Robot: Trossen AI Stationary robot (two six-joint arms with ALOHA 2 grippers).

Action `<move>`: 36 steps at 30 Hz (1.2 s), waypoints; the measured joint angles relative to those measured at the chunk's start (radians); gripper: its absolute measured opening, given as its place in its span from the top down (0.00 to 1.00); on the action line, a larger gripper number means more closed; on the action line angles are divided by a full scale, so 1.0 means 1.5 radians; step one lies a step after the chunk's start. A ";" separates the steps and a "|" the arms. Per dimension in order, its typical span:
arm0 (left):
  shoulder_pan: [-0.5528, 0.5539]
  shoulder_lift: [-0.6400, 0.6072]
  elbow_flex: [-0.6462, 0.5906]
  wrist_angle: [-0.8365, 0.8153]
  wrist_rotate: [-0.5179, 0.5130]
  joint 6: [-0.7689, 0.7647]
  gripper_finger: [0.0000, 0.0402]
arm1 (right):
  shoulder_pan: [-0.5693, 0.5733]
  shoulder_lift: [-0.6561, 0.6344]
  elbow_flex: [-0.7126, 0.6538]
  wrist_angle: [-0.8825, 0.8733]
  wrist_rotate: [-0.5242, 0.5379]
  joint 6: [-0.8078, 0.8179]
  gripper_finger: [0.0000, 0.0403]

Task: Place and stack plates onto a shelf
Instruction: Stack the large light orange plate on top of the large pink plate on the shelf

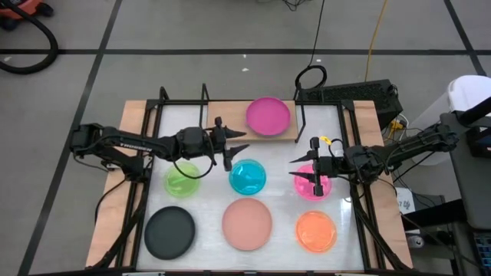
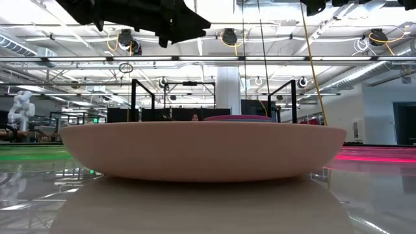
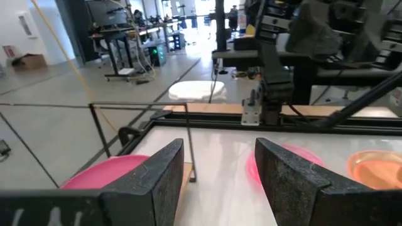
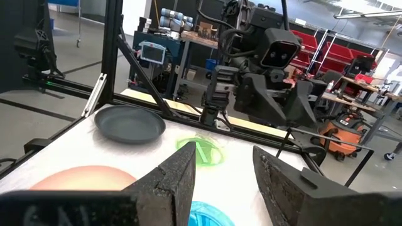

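Salmon round plastic plate (image 2: 201, 153) lay nearest; one magenta round plate (image 1: 268, 115) sat on the light-wood shelf (image 1: 226, 123) at 12 o'clock, six others remaining on the table, left gripper (image 1: 234, 146) and right gripper (image 1: 303, 170) hovering, jaws apart, empty.

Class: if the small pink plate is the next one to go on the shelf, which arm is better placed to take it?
Right. The right claw hangs open at the pink plate; the left claw is beside the cyan plate.
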 joint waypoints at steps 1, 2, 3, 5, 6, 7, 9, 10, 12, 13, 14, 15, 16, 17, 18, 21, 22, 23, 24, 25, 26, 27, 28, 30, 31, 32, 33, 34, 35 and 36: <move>-0.003 0.000 0.000 0.000 0.000 0.000 0.50 | 0.000 0.000 0.000 0.000 0.000 0.000 0.65; -0.006 0.000 0.000 0.000 0.000 0.000 0.50 | 0.000 0.000 0.000 0.000 0.000 0.000 0.65; -0.009 0.000 0.000 0.000 0.000 0.000 0.50 | 0.000 0.000 0.000 0.000 0.000 0.000 0.65; -0.013 0.000 0.000 -0.001 0.000 -0.002 0.50 | 0.000 0.000 0.000 0.000 0.000 0.000 0.65; -0.017 0.000 0.000 -0.001 0.000 -0.004 0.50 | 0.000 0.000 0.000 0.000 0.000 0.000 0.65; -0.019 0.000 0.000 -0.001 0.000 -0.006 0.50 | 0.000 0.000 0.000 0.000 0.000 0.001 0.65; -0.025 0.000 0.000 -0.001 0.000 -0.007 0.50 | 0.000 0.000 0.000 -0.002 0.000 0.001 0.65; -0.027 0.000 0.000 -0.001 0.000 -0.007 0.50 | 0.000 0.000 0.000 -0.002 0.000 0.001 0.65; -0.032 0.000 0.000 -0.001 0.000 -0.009 0.50 | 0.000 0.000 0.000 -0.002 0.000 0.002 0.65; -0.035 0.001 0.000 -0.001 0.000 -0.011 0.50 | 0.000 0.000 0.000 -0.002 0.000 0.002 0.65; -0.037 0.001 0.000 -0.001 0.000 -0.011 0.50 | 0.000 0.000 0.000 -0.002 0.000 0.002 0.65; -0.039 0.001 0.000 -0.002 0.000 -0.011 0.50 | 0.000 0.000 0.000 -0.002 0.000 0.002 0.65; -0.043 0.001 0.000 -0.002 -0.001 -0.011 0.50 | 0.000 0.000 0.000 -0.002 0.000 0.002 0.65; -0.045 0.001 0.000 -0.002 -0.001 -0.009 0.50 | 0.000 0.000 0.000 -0.002 0.000 0.002 0.65; -0.049 0.001 0.000 -0.002 0.000 -0.009 0.50 | 0.000 0.000 0.000 -0.002 0.000 0.003 0.65; -0.058 0.001 0.001 -0.010 0.000 -0.009 0.50 | 0.000 0.007 0.000 -0.005 -0.002 0.003 0.65; -0.063 0.001 0.001 -0.012 0.000 -0.010 0.50 | 0.000 0.013 0.000 -0.005 -0.002 0.003 0.65; -0.067 0.000 0.001 -0.013 0.000 -0.011 0.50 | 0.000 0.020 0.000 -0.006 -0.003 0.005 0.65; -0.071 -0.003 0.001 -0.013 -0.001 -0.011 0.50 | 0.000 0.028 0.000 -0.008 -0.004 0.007 0.65; -0.075 -0.006 0.001 -0.012 -0.002 -0.010 0.50 | 0.000 0.036 0.003 -0.013 -0.004 0.008 0.65; -0.078 -0.013 0.001 -0.014 -0.001 -0.007 0.50 | 0.000 0.045 0.008 -0.019 -0.004 0.007 0.65; -0.080 -0.020 0.001 -0.023 -0.001 -0.004 0.50 | 0.000 0.055 0.015 -0.026 -0.005 0.007 0.65; -0.082 -0.027 0.001 -0.032 0.000 -0.003 0.50 | 0.000 0.064 0.023 -0.035 -0.005 0.007 0.65; -0.082 -0.045 0.001 -0.058 0.000 -0.004 0.50 | 0.000 0.084 0.044 -0.062 -0.013 0.008 0.65; -0.082 -0.055 0.001 -0.071 0.000 -0.004 0.50 | 0.000 0.095 0.052 -0.074 -0.029 0.008 0.65; -0.082 -0.064 0.001 -0.076 -0.001 -0.004 0.50 | 0.000 0.107 0.058 -0.080 -0.050 0.008 0.65; -0.082 -0.073 0.001 -0.086 -0.002 -0.004 0.50 | 0.000 0.120 0.063 -0.083 -0.072 0.008 0.65; -0.082 -0.082 0.000 -0.094 -0.002 -0.004 0.50 | 0.000 0.133 0.065 -0.084 -0.093 0.008 0.65; -0.082 -0.090 -0.004 -0.095 -0.002 -0.004 0.50 | 0.000 0.147 0.066 -0.084 -0.114 0.008 0.65; -0.082 -0.099 -0.013 -0.092 -0.002 -0.004 0.50 | 0.001 0.161 0.066 -0.086 -0.134 0.008 0.65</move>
